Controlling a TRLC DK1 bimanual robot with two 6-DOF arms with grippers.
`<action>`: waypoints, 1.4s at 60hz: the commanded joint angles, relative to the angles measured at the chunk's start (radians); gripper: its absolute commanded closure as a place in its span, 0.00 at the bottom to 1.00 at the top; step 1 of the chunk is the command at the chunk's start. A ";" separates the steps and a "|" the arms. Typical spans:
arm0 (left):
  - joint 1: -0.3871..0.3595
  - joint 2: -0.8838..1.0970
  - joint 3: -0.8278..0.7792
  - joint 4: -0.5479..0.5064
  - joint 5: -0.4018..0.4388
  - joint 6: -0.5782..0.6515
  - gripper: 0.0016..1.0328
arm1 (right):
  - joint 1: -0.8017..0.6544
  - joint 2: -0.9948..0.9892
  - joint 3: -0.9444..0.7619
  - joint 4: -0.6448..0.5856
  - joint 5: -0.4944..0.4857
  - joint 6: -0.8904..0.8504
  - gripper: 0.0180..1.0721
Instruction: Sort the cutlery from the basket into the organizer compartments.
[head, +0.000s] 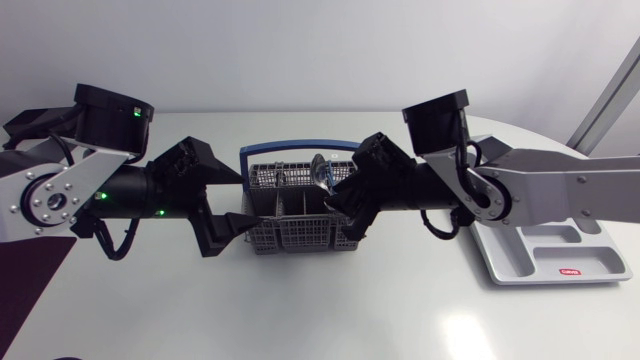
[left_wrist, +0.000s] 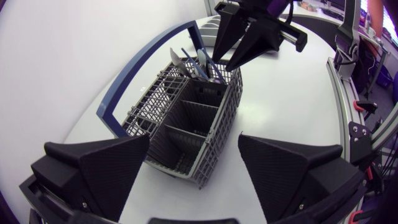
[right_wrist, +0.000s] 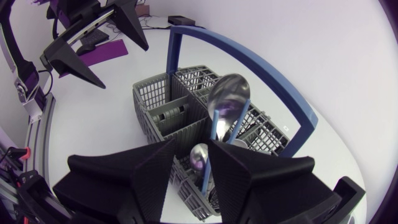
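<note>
The grey mesh basket (head: 300, 235) with a blue hoop handle (head: 290, 152) stands mid-table. Several blue-handled pieces stand in its right end; a large spoon (right_wrist: 227, 99) sticks up highest. My right gripper (right_wrist: 193, 146) reaches down into that end, partly open at a blue cutlery handle (right_wrist: 206, 171), with a small spoon bowl (right_wrist: 199, 155) showing between its fingers. In the left wrist view the right gripper (left_wrist: 222, 64) reaches into the cutlery cluster (left_wrist: 199, 62). My left gripper (left_wrist: 193, 168) hangs open at the basket's left end (left_wrist: 214, 140), holding nothing. The white organizer (head: 530, 262) lies at the far right.
A dark purple mat (head: 25, 280) lies at the table's front left corner. The basket's left and middle compartments (left_wrist: 186, 118) look bare of cutlery. White tabletop (head: 330, 310) stretches in front of the basket.
</note>
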 joint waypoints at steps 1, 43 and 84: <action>0.018 -0.015 -0.028 0.015 0.019 0.026 0.05 | 0.017 0.020 0.018 0.014 0.018 0.012 0.60; 0.029 -0.023 -0.061 0.046 0.059 0.036 0.05 | -0.003 -0.023 -0.003 0.038 0.056 0.015 0.64; 0.024 -0.003 -0.061 0.055 0.059 0.033 0.05 | -0.014 0.054 0.030 0.072 0.062 0.016 0.64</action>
